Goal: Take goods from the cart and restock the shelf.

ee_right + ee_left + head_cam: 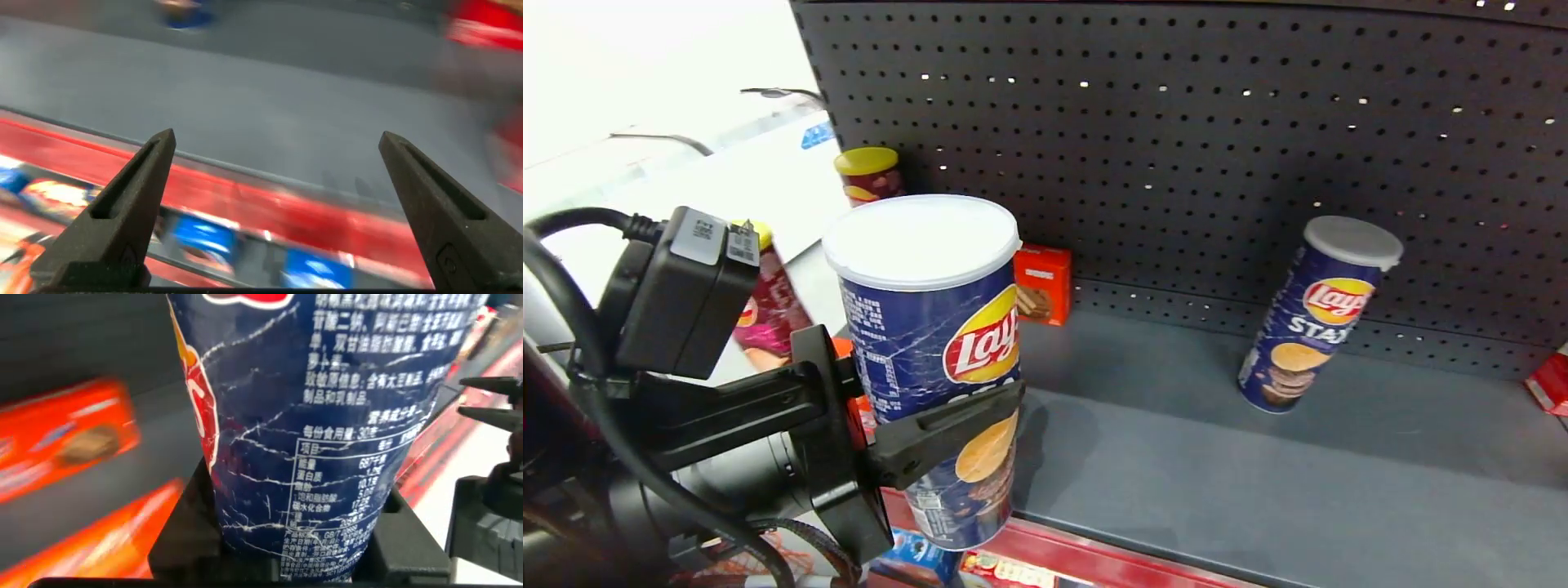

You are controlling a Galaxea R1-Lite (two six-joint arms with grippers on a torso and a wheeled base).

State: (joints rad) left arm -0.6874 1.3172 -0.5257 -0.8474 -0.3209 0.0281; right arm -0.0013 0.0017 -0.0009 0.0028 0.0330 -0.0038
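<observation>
Head view: left gripper point(931, 396) has its jaws clamped across the middle of a blue chip can point(929, 343), one jaw visible across the front of the label, the other hidden behind the can. The can is upright with its white lid on, carried at the front left corner of the shelf point(1217, 465); its base hangs in front of the red price strip point(1094, 563) and looks to be off the shelf board, not set down. Left wrist view agrees: the can point(310, 416) sits snug between the jaws of that gripper point(298, 539). Right wrist view: right gripper point(278, 212) has its jaws spread wide with nothing between them, held over the shelf's front edge. Already on the shelf: a second blue can point(1319, 314) standing near the pegboard back point(1176, 122), well apart to the right; an orange box point(1043, 283) against the back just behind the held can; a maroon can with yellow lid point(870, 173) farther back left; another maroon can point(768, 314) partly hidden behind the left wrist. Step, as I judge it: goods picked, placement under way. Next move calls for carrying the can inward over the open grey stretch between the orange box and the second blue can, lowering it until the base sits flat, then opening the jaws. Risk: clipping the orange box, or releasing too near the lip so it tips off.
</observation>
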